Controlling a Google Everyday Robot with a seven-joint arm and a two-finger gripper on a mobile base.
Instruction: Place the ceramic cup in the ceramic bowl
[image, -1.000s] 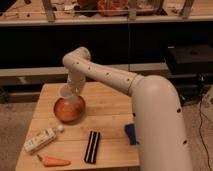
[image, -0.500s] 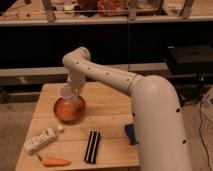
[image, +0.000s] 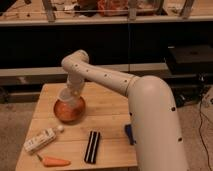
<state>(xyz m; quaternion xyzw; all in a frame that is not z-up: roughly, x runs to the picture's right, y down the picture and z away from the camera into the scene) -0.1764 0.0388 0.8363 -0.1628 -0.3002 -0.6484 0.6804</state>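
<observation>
Camera view: pincer (image: 67, 98) hangs over the ceramic bowl (image: 69, 110) at the worktop's (image: 110, 107) nine o'clock, seemingly releasing the pale ceramic cup (image: 67, 95).

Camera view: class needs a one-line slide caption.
Gripper releases ceramic cup over ceramic bowl on wooden table.

Carrot (image: 54, 161), bottle (image: 40, 141), black bar (image: 92, 147)

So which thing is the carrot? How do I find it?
Look at the wooden table, at the front-left corner, far from the gripper over the ceramic bowl. The carrot lies beside a white bottle. It's the only long, pointed orange thing.
</observation>
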